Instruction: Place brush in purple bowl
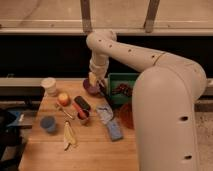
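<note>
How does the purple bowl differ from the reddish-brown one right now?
The purple bowl is dull mauve; the reddish-brown bowl is rust-coloured. The purple bowl sits at the far side of the table, left of the green tray; the reddish-brown bowl sits nearer, in front of that tray. The tool hangs over the purple bowl; the arm hides much of the reddish-brown bowl. Both are round and upright.
</note>
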Available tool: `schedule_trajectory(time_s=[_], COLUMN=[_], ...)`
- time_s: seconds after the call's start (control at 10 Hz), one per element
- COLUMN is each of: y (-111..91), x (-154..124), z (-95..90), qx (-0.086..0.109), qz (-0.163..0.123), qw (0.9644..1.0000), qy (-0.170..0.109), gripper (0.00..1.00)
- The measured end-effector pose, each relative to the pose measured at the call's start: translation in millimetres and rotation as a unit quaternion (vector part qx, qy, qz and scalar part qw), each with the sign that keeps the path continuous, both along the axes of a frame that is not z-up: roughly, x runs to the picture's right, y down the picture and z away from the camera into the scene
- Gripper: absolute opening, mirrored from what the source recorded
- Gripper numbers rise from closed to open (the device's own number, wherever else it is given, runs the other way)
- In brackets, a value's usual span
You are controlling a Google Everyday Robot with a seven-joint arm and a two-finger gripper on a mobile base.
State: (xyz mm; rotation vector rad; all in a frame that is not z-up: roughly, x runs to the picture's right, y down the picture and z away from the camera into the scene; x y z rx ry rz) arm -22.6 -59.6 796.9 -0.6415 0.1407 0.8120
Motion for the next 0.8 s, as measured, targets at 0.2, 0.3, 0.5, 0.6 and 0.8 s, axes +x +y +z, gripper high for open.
schedule_trajectory(time_s=[0.2,0.3,0.5,0.6,0.8], y=[-15,-22,-32,-33,-32], x=[3,7,15,18,21], z=[5.8,8.4,10.8,11.8,12.6], qx=[0.002,0.002,-0.018,-0.033,-0.048], qz=[-0.027,-0.031,-0.005,0.013,0.039], qw=[0.9996,0.9994,0.9971,0.9933,0.9857], qy=[-0.007,-0.016,-0.074,-0.11,-0.157], gripper=[0.0,0.0,0.0,0.0,0.0])
